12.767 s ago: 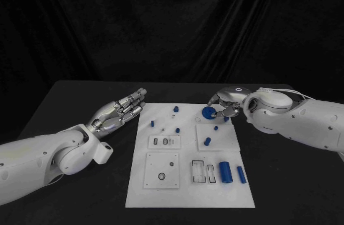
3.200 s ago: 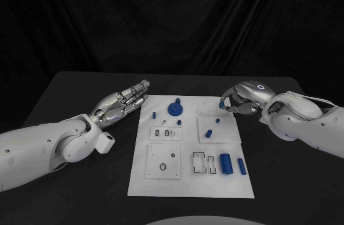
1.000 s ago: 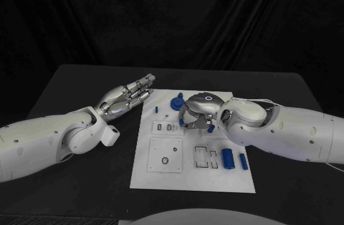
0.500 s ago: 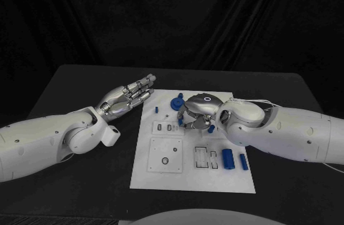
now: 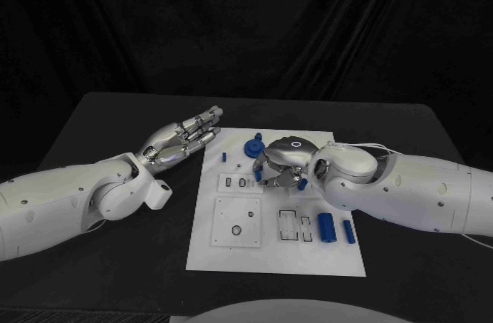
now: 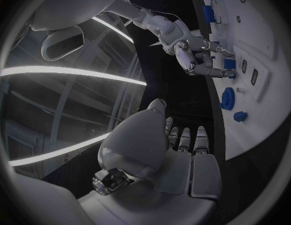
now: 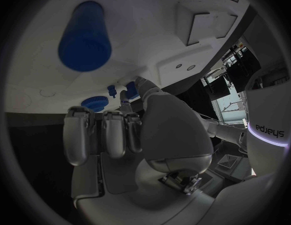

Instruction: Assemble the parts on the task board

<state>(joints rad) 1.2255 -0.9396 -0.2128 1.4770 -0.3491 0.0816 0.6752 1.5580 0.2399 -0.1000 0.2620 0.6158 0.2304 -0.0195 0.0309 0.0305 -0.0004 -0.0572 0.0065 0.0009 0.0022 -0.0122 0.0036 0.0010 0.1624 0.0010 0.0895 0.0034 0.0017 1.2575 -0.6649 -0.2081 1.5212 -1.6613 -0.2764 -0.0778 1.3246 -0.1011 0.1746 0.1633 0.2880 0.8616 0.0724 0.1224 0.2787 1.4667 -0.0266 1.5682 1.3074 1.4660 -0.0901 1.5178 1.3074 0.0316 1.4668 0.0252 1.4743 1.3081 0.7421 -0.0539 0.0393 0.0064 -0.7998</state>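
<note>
The white task board (image 5: 272, 259) lies in the middle of the black table. My right hand (image 5: 279, 161) reaches down onto its upper middle, just beside the blue gear (image 5: 253, 147). In the left wrist view the right hand (image 6: 194, 55) has a small blue peg (image 6: 229, 63) between two fingertips, standing on the board (image 6: 270, 115). The right wrist view shows that peg (image 7: 130, 89) at my thumb tip, with the gear (image 7: 95, 103) behind. My left hand (image 5: 185, 140) hovers open, palm turned sideways, at the board's left edge, holding nothing.
Two blue cylinders (image 5: 325, 227) (image 5: 348, 231) lie at the board's lower right, beside slotted plates (image 5: 296, 225). A small blue peg (image 5: 224, 155) stands near the top left corner. Another blue piece (image 5: 302, 184) sits under my right wrist. Black table surrounds the board.
Over the last second my right hand has stayed almost still around the small peg. Before that it swung in from the board's right edge, and the gear now stands on the board. Left hand unmoved.
</note>
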